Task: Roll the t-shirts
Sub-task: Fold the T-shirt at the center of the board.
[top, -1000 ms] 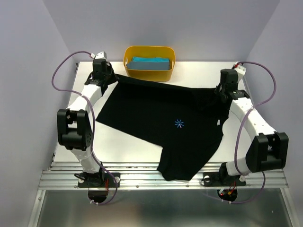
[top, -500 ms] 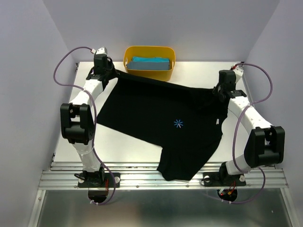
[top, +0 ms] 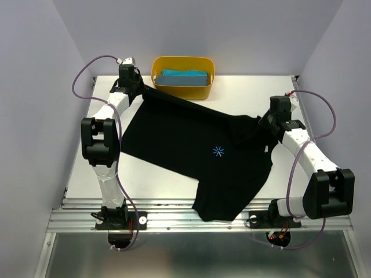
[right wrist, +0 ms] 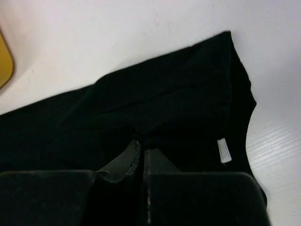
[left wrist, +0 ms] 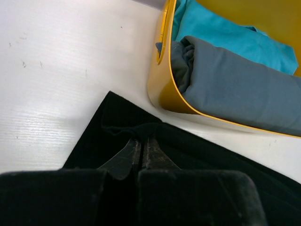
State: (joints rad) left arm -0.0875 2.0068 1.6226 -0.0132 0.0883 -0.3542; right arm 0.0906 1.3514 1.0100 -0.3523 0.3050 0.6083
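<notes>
White table (top: pixel 151 182) lay under both grippers. Black t-shirt (top: pixel 191 139) was spread on it, stretched between left gripper (left wrist: pixel 141 147) and right gripper (right wrist: pixel 142 149). Each had its jaws pressed together, pinching a fold at the shirt's far edge. Yellow tub (left wrist: pixel 162 89) sat just ahead-right of left gripper. It held teal t-shirt (left wrist: pixel 225 33) and grey rolled cloth (left wrist: pixel 235 89), touching. White label (right wrist: pixel 225 150) showed on the shirt, near right gripper.

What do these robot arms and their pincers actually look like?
Each is a chain of white tubes joined by chunky black blocks; the left arm and right arm match. A thin lilac cable loops beside each. The left gripper and right gripper end in two dark, flat, tapering fingers.
</notes>
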